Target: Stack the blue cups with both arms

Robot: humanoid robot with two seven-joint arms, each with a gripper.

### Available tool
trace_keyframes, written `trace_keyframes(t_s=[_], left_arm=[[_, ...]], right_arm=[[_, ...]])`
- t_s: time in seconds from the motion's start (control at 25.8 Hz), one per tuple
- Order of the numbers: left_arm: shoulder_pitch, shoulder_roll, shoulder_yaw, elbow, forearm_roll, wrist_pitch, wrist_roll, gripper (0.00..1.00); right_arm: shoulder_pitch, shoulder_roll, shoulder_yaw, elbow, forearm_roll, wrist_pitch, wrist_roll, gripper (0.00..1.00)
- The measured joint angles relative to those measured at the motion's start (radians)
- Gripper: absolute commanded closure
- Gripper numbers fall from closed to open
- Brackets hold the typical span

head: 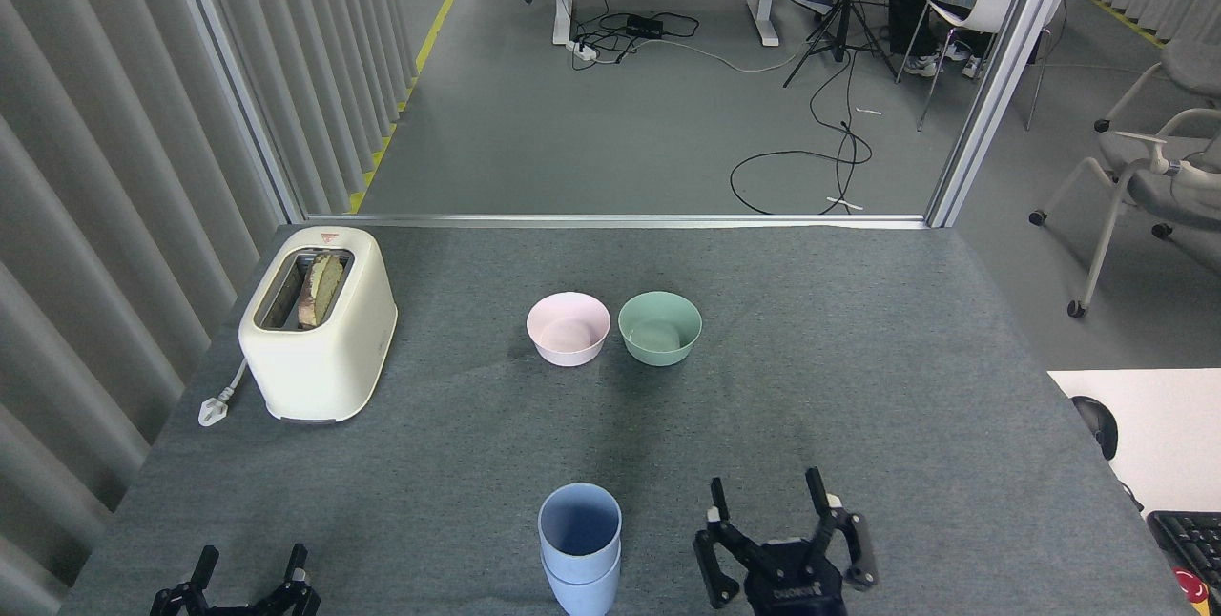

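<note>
Cups (579, 544) sit stacked, one nested in the other, upright on the table (858, 387) near its front edge, about mid-width. Far left: toaster (319, 322) w/ bread in slot. L gripper (246, 570) at bottom edge, fingers apart, holding nothing. Behind the cups: pink bowl (568, 328) beside green bowl (659, 327). R gripper (768, 500) just right of cups, fingers spread, not touching them.
</note>
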Motion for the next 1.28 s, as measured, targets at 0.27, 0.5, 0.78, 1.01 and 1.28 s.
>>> trace_keyframes(t_s=[0.27, 0.5, 0.78, 1.01, 1.28], left_arm=[[0.004, -0.003, -0.004, -0.019, 0.000, -0.003, 0.000, 0.00], [0.061, -0.003, -0.020, -0.096, 0.000, -0.015, 0.000, 0.00], [0.155, -0.006, -0.063, -0.181, -0.001, -0.021, -0.002, 0.00], [0.204, -0.019, -0.078, -0.212, -0.003, -0.025, -0.001, 0.00], [0.218, -0.021, -0.079, -0.224, -0.003, -0.028, 0.001, 0.00]], right_arm=[[0.205, -0.105, -0.103, 0.010, -0.136, -0.002, -0.112, 0.00], [0.262, -0.132, -0.107, 0.011, -0.193, 0.006, -0.141, 0.00], [0.285, -0.137, -0.109, 0.011, -0.201, 0.007, -0.161, 0.00], [0.298, -0.138, -0.111, 0.011, -0.202, 0.002, -0.176, 0.00], [0.300, -0.138, -0.103, 0.011, -0.201, 0.006, -0.178, 0.00]])
